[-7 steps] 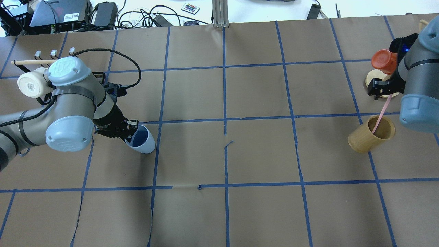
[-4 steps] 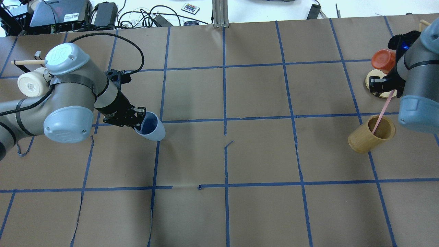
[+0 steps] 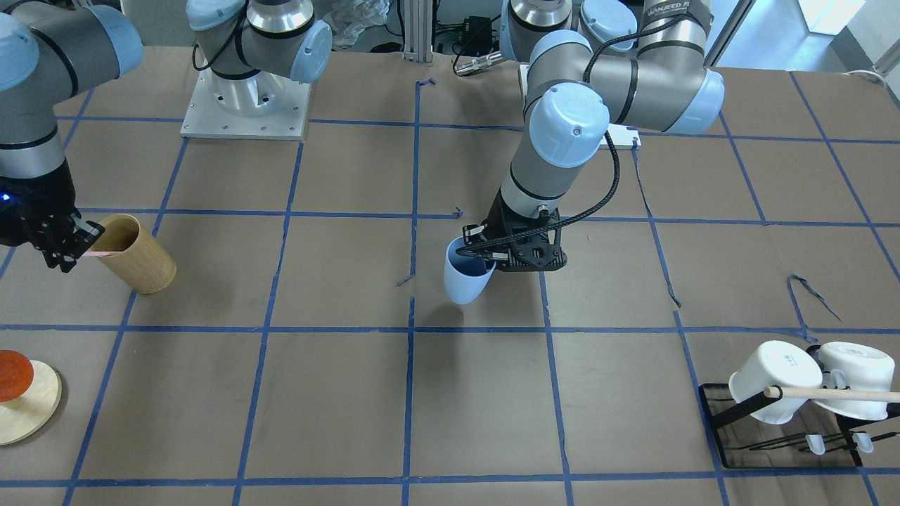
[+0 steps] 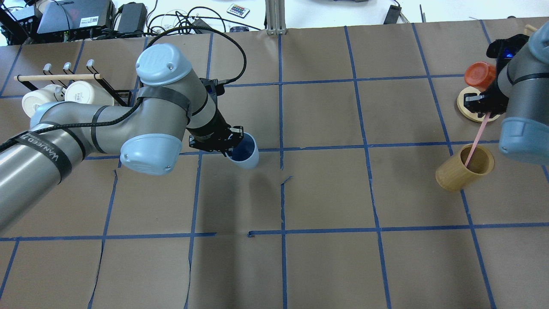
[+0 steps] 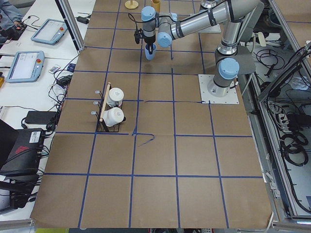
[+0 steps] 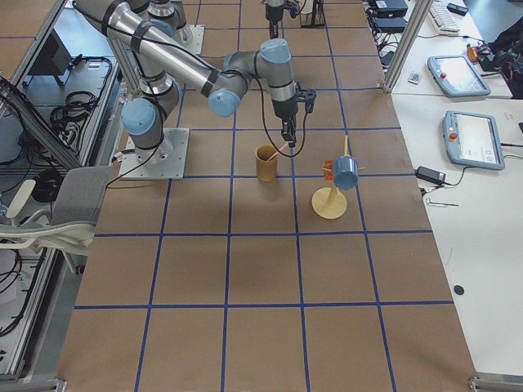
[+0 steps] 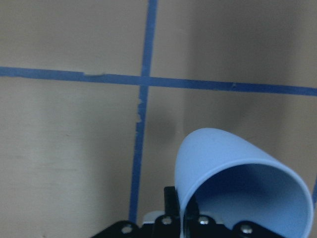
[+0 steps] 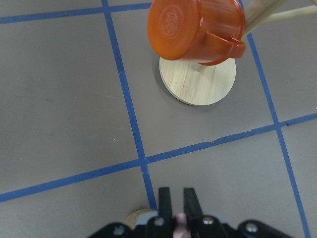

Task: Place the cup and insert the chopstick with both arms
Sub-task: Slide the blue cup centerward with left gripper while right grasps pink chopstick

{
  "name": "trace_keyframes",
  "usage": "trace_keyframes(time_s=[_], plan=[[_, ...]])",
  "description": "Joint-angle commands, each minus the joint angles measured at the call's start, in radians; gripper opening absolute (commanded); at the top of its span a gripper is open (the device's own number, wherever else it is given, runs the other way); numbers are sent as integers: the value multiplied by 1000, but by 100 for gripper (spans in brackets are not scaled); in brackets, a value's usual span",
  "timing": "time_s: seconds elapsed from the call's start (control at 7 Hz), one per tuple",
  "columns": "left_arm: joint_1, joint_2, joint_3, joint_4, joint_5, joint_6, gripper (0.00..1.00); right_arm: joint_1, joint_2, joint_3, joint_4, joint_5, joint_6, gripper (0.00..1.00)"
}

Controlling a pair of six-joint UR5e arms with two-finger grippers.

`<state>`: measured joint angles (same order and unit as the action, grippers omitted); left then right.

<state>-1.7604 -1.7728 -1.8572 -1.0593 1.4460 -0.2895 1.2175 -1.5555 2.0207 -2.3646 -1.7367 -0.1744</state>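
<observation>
Our left hand [image 4: 230,143], pinching the tilted cup [image 4: 246,154], has swung centreward; we level it before lowering. Our right hand [image 4: 486,109] pinches the chopstick [image 4: 477,139].

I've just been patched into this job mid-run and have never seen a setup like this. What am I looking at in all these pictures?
Two robot arms share a table covered in brown paper with a blue tape grid. Four pictures come from fixed cameras: above-behind, opposite, and one at each table end. Two come from cameras on the wrists. The left gripper is shut on the rim of a small light blue plastic cup, holding it tilted. The right gripper pinches a thin pink chopstick whose lower end sits in a tan wooden cylinder. Also there: an orange cup on a round wooden stand, and white mugs on a black rack.
</observation>
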Motion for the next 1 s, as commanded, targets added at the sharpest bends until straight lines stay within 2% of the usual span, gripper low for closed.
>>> trace_keyframes(time_s=[0.0, 0.43, 0.71, 0.86], plan=[[-113, -78, 53, 11, 26, -118, 0, -1, -1, -2, 8, -1, -4, 0], [-146, -117, 47, 33, 42, -132, 0, -1, -17, -49, 54, -3, -5, 0], [-148, -126, 46, 33, 40, -148, 0, 1, -40, -193, 250, -1, -5, 0], [-149, -129, 46, 36, 39, -151, 15, 2, -40, -283, 356, 5, -5, 0]])
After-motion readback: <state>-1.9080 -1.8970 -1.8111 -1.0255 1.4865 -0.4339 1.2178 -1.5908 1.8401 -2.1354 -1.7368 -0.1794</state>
